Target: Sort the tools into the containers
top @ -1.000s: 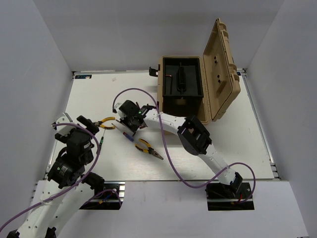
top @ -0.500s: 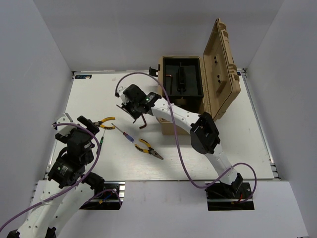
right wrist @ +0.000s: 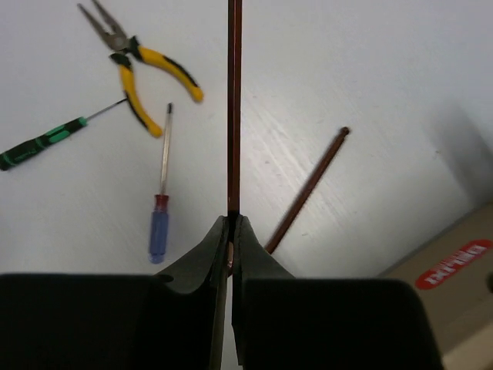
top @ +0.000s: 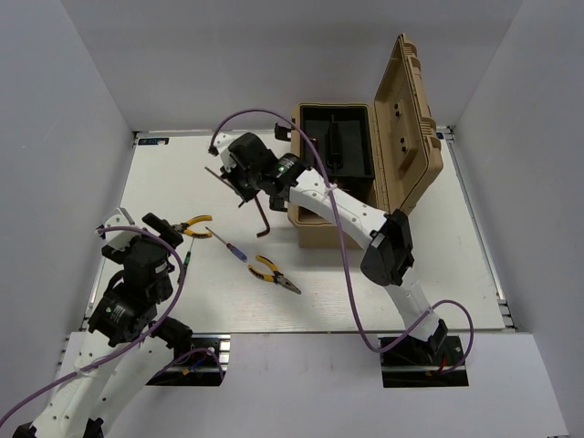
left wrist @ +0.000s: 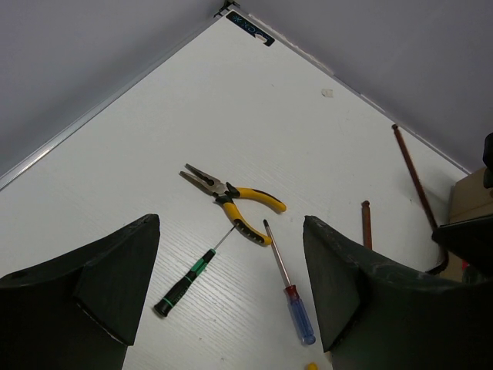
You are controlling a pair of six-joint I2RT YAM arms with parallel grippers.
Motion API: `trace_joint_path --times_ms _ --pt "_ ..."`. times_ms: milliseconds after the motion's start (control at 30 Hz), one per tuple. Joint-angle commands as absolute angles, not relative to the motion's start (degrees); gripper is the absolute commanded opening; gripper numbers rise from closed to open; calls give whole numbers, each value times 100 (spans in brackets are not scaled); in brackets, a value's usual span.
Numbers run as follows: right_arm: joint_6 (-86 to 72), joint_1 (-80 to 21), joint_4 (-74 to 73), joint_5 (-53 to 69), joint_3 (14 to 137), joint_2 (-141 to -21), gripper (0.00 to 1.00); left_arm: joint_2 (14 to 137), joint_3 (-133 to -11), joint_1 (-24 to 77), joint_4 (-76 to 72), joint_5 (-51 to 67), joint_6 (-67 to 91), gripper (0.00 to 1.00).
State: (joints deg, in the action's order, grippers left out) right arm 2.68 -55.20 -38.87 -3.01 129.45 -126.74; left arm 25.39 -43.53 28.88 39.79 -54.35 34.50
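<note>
Two hex keys, one pinched in the right gripper

We see the right arm stretched over the far left part of the white surface (top: 164, 178), beside the open tan toolbox (top: 308, 233). The right gripper (right wrist: 233, 220) has its fingers drawn to a narrow slit on the held hex key (right wrist: 234, 100). This thin, reddish-dark rod runs straight out from between the fingertips. In the left wrist view it slants upward and seems clear of the surface.

The loose hex key (top: 261, 219) lies flat on the surface just beside the toolbox's front left corner, apart from the held one. Its short bent end points to the left.

The left gripper (top: 165, 231) sits over the near left part of the surface, its fingers spread wide with nothing between them. Ahead of it we find three tools close together. The far pliers (left wrist: 239, 208) have yellow-and-black handles. The green-handled screwdriver (left wrist: 185, 281) reaches up to those handles with its thin shaft, though we cannot tell whether they touch. The blue-handled screwdriver (left wrist: 293, 301) ends its tip just beside the same handles. The near pliers (top: 272, 274) lie close to the blue handle, nearer the arm bases.

The toolbox lid (top: 411, 137) stands raised on the right side. Inside is a black tray (top: 358, 178), and we cannot make out its dark contents. A purple cable (top: 265, 112) arcs above the right arm.
</note>
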Motion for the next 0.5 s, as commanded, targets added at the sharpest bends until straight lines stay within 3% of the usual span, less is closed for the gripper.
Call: trace_joint_path --times_ms 0,467 --pt "684 -5370 -3622 -1165 13254 -12173 0 2558 -4315 2883 3876 -5396 3410 85" --pt "599 -3816 -2821 -2329 12059 -11470 0 2663 -4263 2883 3639 -5054 3252 85"
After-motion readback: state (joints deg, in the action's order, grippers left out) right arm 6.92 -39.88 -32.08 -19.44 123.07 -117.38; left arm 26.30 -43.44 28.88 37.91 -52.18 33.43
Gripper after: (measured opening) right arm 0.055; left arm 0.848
